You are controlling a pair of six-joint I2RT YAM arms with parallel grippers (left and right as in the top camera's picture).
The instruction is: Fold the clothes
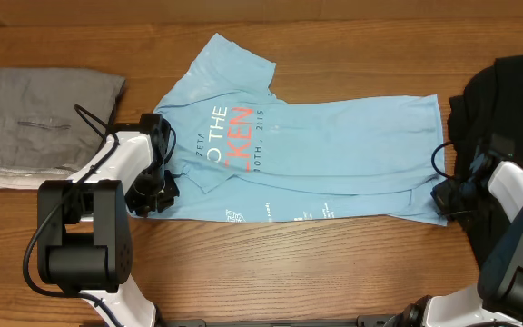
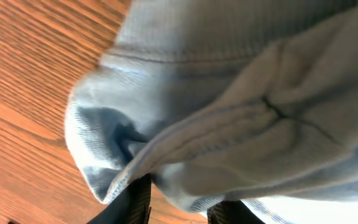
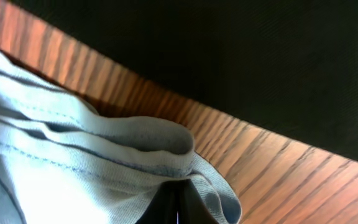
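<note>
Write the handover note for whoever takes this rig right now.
The left hand is shut on bunched fabric at the collar end of the light blue T-shirt.
The right hand is shut on the hem corner of the same shirt.
The shirt lies sideways across the table. Its near long edge looks folded over, and the far sleeve is spread out.
Done: a grey garment sits folded at the left.
Left: finish folding the shirt, then probably the black garment heaped at the right.
</note>
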